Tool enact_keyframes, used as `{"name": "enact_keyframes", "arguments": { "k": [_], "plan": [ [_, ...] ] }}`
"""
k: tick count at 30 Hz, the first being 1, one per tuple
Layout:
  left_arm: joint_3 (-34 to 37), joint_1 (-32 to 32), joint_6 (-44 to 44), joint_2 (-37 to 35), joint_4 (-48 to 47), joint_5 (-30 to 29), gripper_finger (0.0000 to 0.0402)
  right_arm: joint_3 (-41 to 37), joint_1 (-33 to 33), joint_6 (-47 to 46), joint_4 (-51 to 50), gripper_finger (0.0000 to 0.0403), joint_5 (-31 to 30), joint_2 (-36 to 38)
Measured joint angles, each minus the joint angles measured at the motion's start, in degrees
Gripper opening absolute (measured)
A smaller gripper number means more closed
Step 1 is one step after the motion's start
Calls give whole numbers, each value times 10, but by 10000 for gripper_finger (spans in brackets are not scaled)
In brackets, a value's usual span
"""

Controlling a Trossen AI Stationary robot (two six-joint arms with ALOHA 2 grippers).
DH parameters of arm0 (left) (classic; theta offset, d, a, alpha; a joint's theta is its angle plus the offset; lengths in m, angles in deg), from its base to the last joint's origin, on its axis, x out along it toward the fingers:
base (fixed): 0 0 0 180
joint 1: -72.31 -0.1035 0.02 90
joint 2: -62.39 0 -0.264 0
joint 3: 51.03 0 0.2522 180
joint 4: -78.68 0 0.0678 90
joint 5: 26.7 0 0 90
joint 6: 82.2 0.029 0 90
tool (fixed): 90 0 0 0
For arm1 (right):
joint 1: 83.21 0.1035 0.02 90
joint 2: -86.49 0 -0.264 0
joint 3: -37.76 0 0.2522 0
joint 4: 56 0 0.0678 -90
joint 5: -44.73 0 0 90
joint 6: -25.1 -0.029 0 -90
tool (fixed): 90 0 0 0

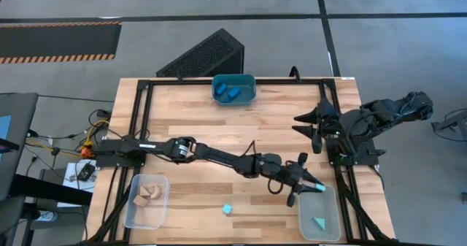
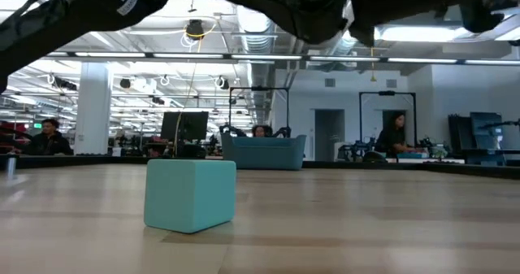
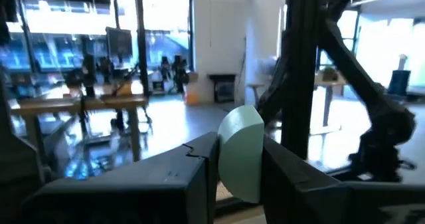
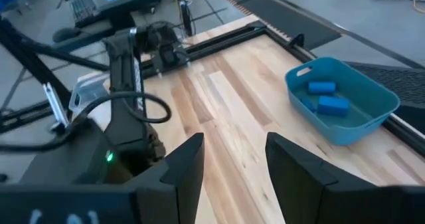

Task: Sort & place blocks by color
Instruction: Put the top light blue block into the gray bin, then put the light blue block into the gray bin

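My left arm reaches across the table from the left. My left gripper (image 1: 311, 185) is shut on a light teal block (image 1: 320, 188) with a rounded end, over the far rim of the near-right clear bin (image 1: 330, 233). A teal wedge (image 1: 319, 222) lies in that bin. A light teal cube (image 1: 227, 209) rests flat on the table, close up in the low view (image 2: 191, 194). Blue blocks (image 1: 232, 93) lie in the teal bin (image 1: 250, 79) at the far edge. My right gripper (image 1: 309, 131) hangs open above the table's right side, with nothing between its fingers (image 4: 232, 164). My left gripper pinches the light teal block by its two flat sides (image 3: 229, 164) between its two fingers. The fingers come about level from the table's left. The block's rounded end (image 3: 244, 116) sticks out past the fingertips, and the block is lifted clear of the table.
A clear bin (image 1: 133, 218) at the near left holds tan wooden blocks (image 1: 147, 195). A black frame (image 1: 139, 114) runs round the table's edges. A dark slatted box (image 1: 204, 55) stands beyond the far edge. Bare wood lies in the table's middle.
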Motion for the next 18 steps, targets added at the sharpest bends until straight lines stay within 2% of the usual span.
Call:
{"name": "enact_keyframes", "arguments": {
  "k": [2, 8, 12, 15, 18],
  "plan": [
    [13, 1, 17, 3, 4, -5, 57, 0, 2, 0, 0, 184, 0, -4],
    [15, 6, 31, 9, -90, 3, 58, 0, 2, 0, -1, 184, 1, -22],
    [15, 8, 42, 10, -98, 8, 59, 0, 2, 0, 1, 184, 1, -37],
    [14, 8, 23, 16, -96, 7, 79, 0, 2, 0, 9, 185, 1, -49],
    [15, 8, 3, 17, -100, -16, 121, 0, 2, 1, 26, 185, 2, -57]
  ]
}}
